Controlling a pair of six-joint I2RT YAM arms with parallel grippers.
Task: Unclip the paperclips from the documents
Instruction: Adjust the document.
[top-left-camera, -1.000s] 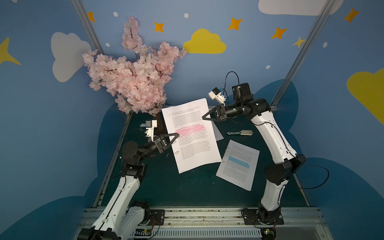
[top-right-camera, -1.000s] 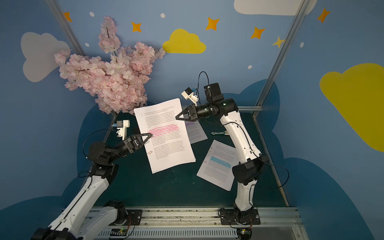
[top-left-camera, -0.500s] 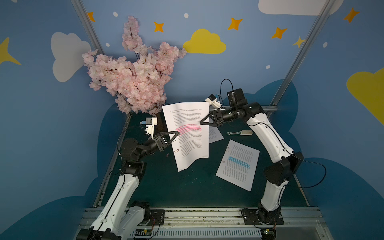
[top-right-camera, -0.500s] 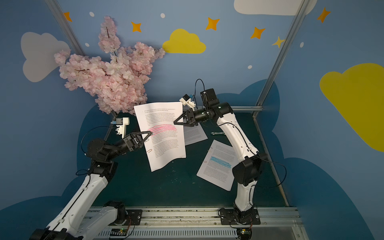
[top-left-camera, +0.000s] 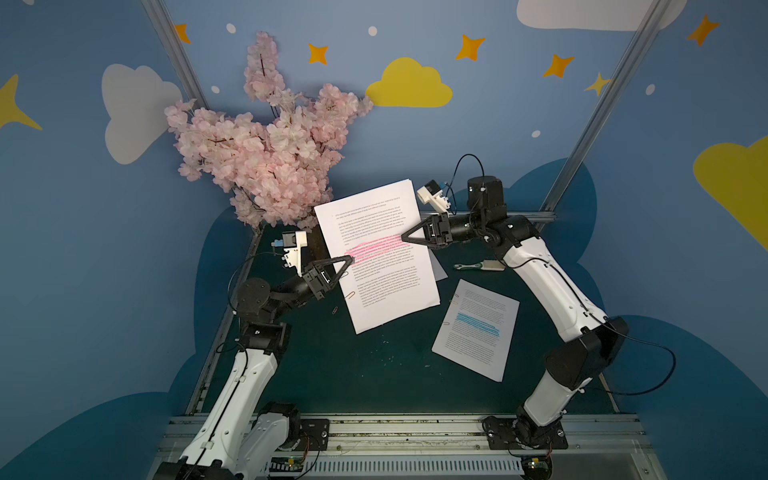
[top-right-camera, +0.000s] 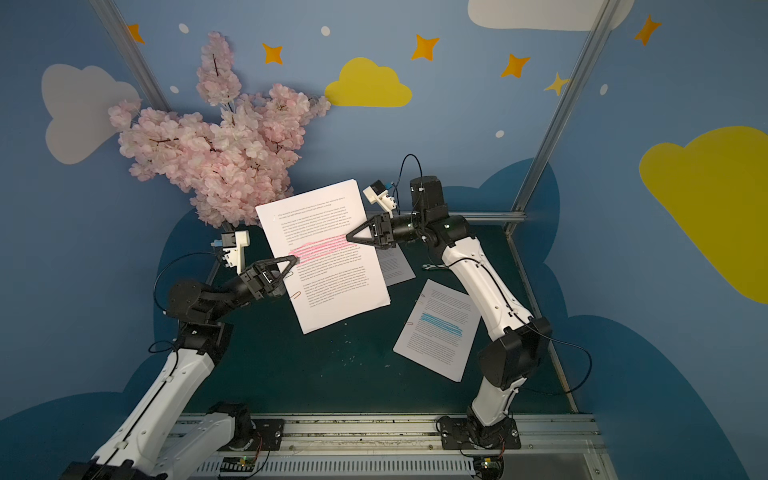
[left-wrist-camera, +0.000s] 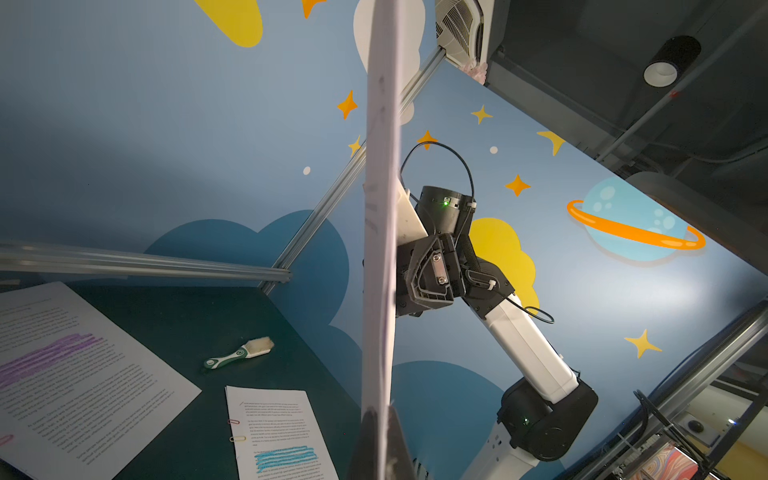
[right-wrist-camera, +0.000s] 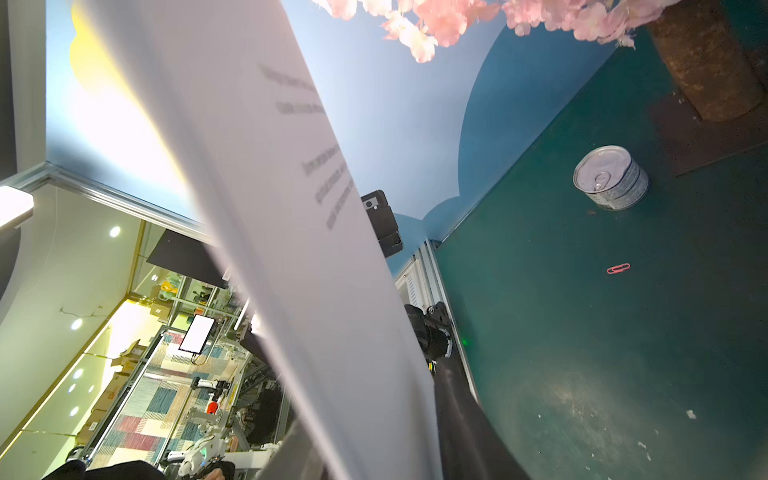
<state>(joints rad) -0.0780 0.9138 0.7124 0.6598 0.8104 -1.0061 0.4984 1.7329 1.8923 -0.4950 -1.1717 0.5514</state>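
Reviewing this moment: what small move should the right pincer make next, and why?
Probably carry the right pincer across to the paperclip on the raised pink-highlighted document. The left pincer pinches the clipped edge just beside that clip, holding the page aloft, while the right pincer sits at the opposite edge with no clip visibly in it.

The raised page (top-left-camera: 376, 253) hangs across the middle as a barrier. The front of the table (top-left-camera: 374, 374) lies open; the blossom tree (top-left-camera: 266, 158) crowds its back left corner.
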